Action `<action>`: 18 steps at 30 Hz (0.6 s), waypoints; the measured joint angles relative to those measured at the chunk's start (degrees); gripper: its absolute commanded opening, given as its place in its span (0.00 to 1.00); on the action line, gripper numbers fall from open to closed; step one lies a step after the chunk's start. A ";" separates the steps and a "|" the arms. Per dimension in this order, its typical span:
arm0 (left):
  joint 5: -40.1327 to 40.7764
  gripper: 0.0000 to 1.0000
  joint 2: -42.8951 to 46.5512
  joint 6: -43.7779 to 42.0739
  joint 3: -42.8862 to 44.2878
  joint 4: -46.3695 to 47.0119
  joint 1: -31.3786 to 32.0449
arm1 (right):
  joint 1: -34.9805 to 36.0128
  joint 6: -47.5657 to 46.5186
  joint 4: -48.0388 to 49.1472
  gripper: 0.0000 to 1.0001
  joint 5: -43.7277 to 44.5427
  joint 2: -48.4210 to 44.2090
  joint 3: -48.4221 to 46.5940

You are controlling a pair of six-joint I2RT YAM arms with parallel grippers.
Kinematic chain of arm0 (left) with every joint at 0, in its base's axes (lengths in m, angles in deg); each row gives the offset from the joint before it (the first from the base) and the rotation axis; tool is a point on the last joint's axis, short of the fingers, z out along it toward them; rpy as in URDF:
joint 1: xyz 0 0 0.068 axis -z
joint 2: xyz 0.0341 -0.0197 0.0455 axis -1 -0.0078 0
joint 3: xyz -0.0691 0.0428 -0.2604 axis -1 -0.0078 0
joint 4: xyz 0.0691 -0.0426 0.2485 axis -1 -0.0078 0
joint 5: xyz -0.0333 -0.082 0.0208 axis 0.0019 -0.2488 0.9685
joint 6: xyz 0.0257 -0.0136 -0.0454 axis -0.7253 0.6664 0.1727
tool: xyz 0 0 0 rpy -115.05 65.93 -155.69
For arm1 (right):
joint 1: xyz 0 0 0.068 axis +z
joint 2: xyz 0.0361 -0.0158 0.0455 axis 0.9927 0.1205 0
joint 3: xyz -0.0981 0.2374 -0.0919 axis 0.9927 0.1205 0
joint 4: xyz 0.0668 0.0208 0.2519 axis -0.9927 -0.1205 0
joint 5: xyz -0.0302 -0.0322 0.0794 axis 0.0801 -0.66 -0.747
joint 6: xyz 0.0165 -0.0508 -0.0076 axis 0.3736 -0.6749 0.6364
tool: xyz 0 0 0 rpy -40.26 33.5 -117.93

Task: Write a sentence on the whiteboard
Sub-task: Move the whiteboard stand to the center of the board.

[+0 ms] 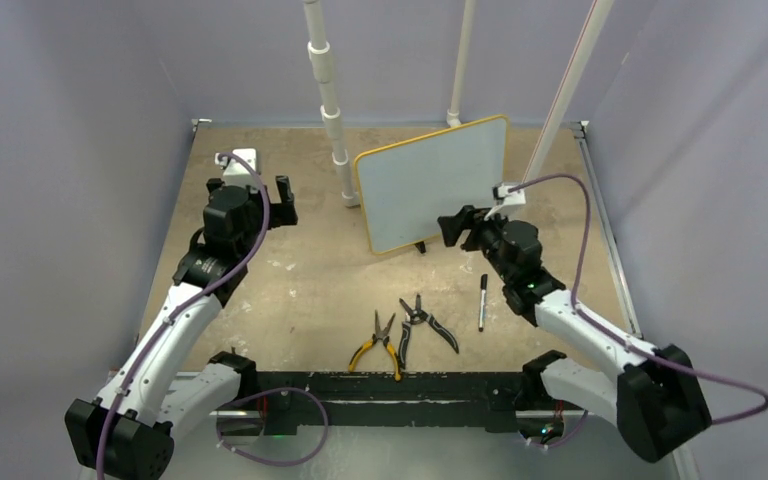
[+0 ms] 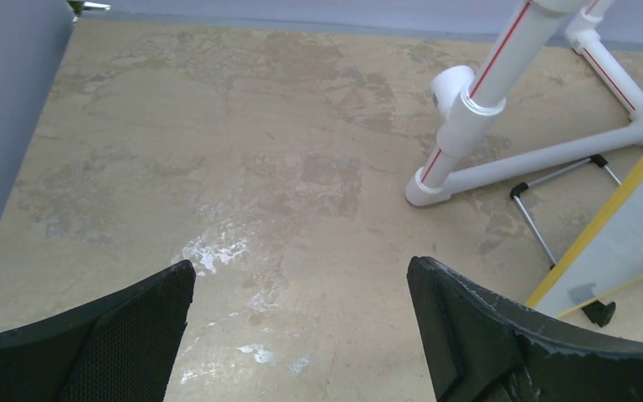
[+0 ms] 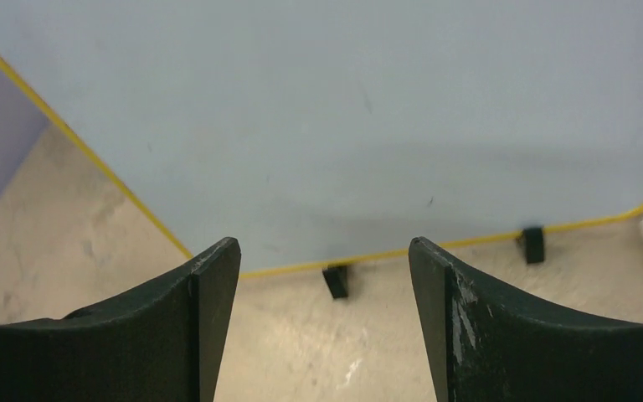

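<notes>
Plainly, left hand (image 2: 301,280) and right hand (image 3: 324,255) gape empty over scuffed tan table (image 1: 300,285).

I see plain lavender-grey walls (image 1: 60,150) closing three sides of a worn tan tabletop (image 1: 300,280), scuffed white in patches. White pipes (image 1: 325,90) rise at its back. The light is even.
</notes>
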 measured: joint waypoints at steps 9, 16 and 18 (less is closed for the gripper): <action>-5.44 0.98 -1.25 0.31 -1.01 1.07 -0.04 | 3.32 0.70 6.62 0.57 -1.22 17.03 1.86; -7.93 0.98 -2.67 0.55 -1.01 1.27 -0.17 | 7.26 -0.76 9.20 0.54 -0.94 25.81 0.17; -8.11 0.98 -2.69 0.55 -1.01 1.29 -0.26 | 8.20 -1.11 10.38 0.53 -0.74 27.26 -0.04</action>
